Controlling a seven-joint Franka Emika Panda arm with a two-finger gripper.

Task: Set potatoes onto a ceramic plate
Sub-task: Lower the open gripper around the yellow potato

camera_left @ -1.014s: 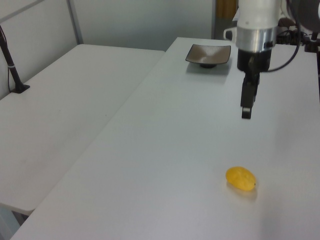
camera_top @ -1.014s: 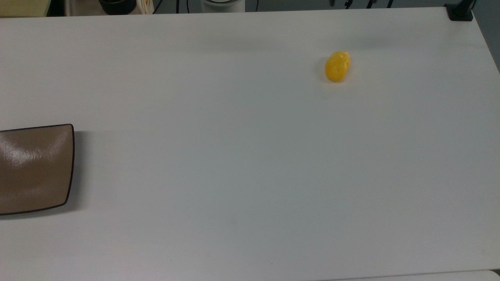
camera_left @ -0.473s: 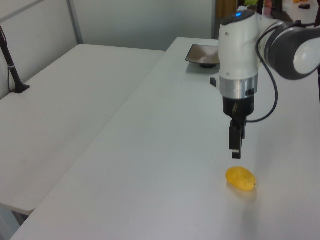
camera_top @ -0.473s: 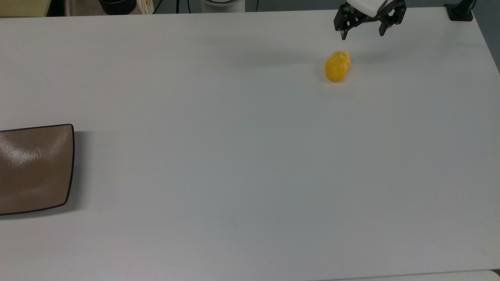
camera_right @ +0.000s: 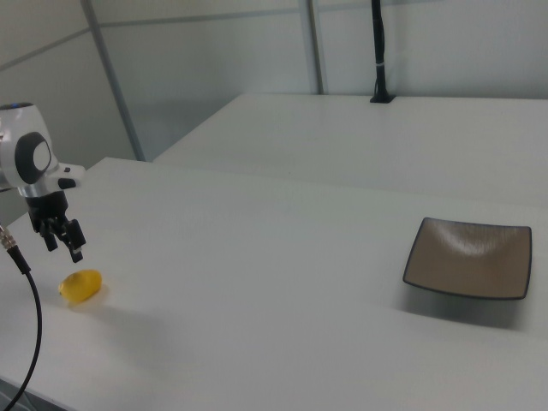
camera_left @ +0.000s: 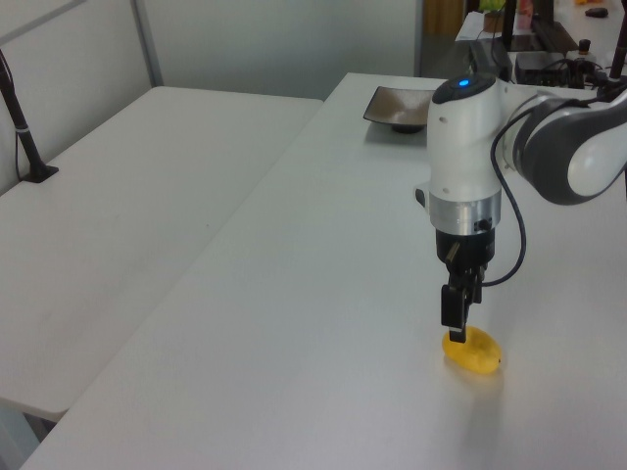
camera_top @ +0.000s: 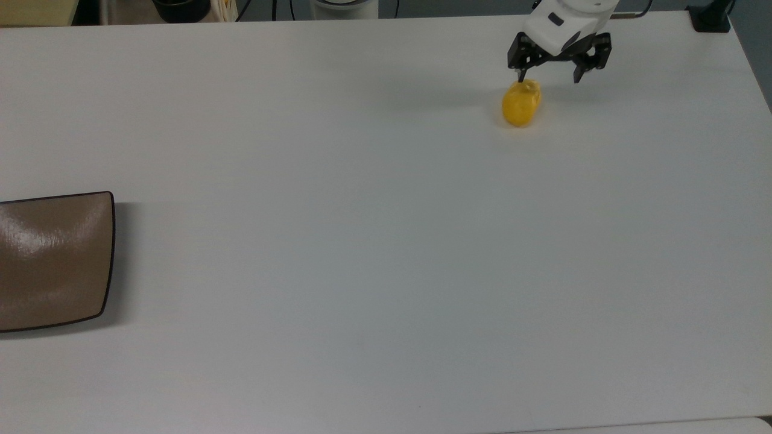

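Observation:
The yellow oval potato (camera_top: 522,103) lies on the white table, toward the top view's upper right. My gripper (camera_top: 549,76) hangs open just above it, and one fingertip (camera_top: 520,78) stands over the potato's far end. In the left view the gripper (camera_left: 456,318) overlaps the potato (camera_left: 472,351) at its left end. The right view has the gripper (camera_right: 64,247) a little above the potato (camera_right: 80,286). The tan-brown square ceramic plate (camera_top: 54,259) sits bare far off at the top view's left edge, and shows as the plate (camera_left: 402,103) and the plate (camera_right: 469,257).
The white table (camera_top: 362,241) stretches wide between potato and plate. A black clamp (camera_top: 711,18) sits at its upper right corner in the top view. A second white table (camera_left: 127,196) with a black post (camera_left: 24,137) stands alongside.
The gripper came into the top view from the upper edge and dropped down close over the potato, staying open. Potato and plate have not moved.

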